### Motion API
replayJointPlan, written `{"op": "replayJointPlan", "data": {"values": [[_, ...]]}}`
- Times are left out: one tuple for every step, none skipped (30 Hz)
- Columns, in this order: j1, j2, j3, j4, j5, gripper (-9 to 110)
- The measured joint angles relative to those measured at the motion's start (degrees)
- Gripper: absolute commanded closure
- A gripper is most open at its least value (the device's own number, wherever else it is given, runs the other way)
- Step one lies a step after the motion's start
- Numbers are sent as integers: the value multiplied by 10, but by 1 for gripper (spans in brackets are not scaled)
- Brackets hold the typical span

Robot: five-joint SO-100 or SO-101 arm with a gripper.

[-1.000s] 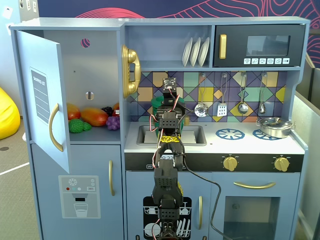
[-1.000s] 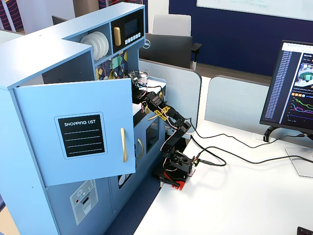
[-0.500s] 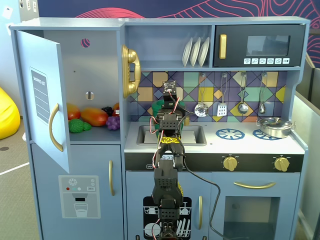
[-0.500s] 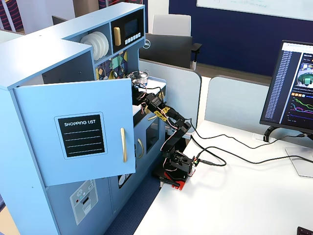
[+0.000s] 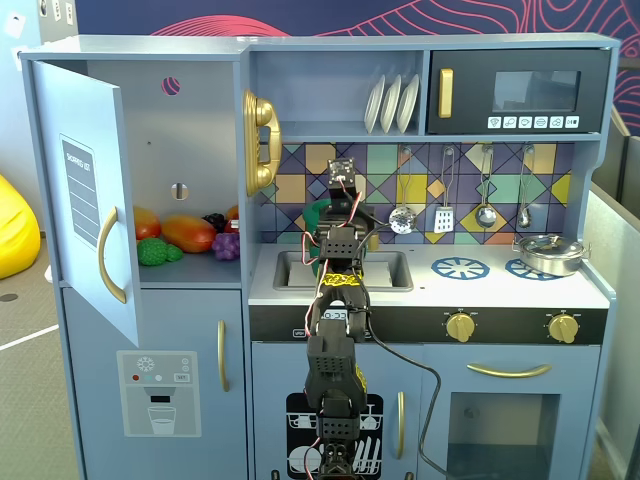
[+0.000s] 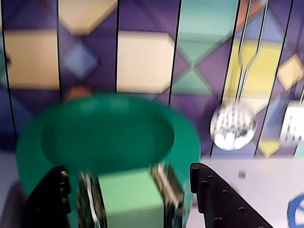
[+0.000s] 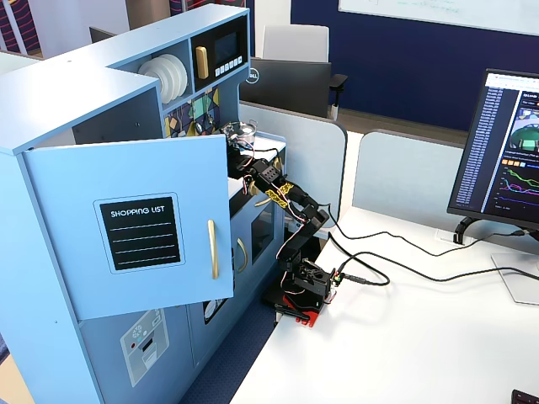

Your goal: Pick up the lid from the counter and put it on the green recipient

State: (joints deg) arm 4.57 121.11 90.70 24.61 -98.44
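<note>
In the wrist view, the green pot [image 6: 107, 137] stands upright against the tiled wall with its open mouth up, and the claw [image 6: 130, 202] sits low just in front of it, clenched on the pale green square knob of the lid [image 6: 129, 198], whose flat disc cannot be made out. In the fixed view facing the toy kitchen [image 5: 600, 290], the arm [image 5: 335, 330] reaches over the sink [image 5: 385, 270] and hides most of the pot [image 5: 314, 213] behind it.

silver pot [image 5: 547, 252] on stove, slotted spoon [image 6: 232, 126] hanging.
</note>
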Motion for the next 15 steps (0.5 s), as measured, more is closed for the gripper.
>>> {"op": "replayJointPlan", "data": {"values": [[0, 4, -4, 0, 3, 70], [0, 10, -6, 0, 6, 70], [0, 20, -7, 3, 8, 69], [0, 35, -7, 17, 10, 70], [0, 54, -8, 38, 12, 70], [0, 75, -8, 63, 14, 71], [0, 98, -8, 92, 14, 72], [-1, 121, -6, 120, 15, 72], [-1, 148, 3, 148, 18, 73], [-2, 175, 14, 174, 22, 74], [-3, 201, 31, 200, 29, 76], [-1, 229, 51, 222, 33, 78], [3, 258, 76, 247, 37, 81], [5, 287, 106, 270, 42, 86], [9, 318, 139, 294, 48, 91]]}}
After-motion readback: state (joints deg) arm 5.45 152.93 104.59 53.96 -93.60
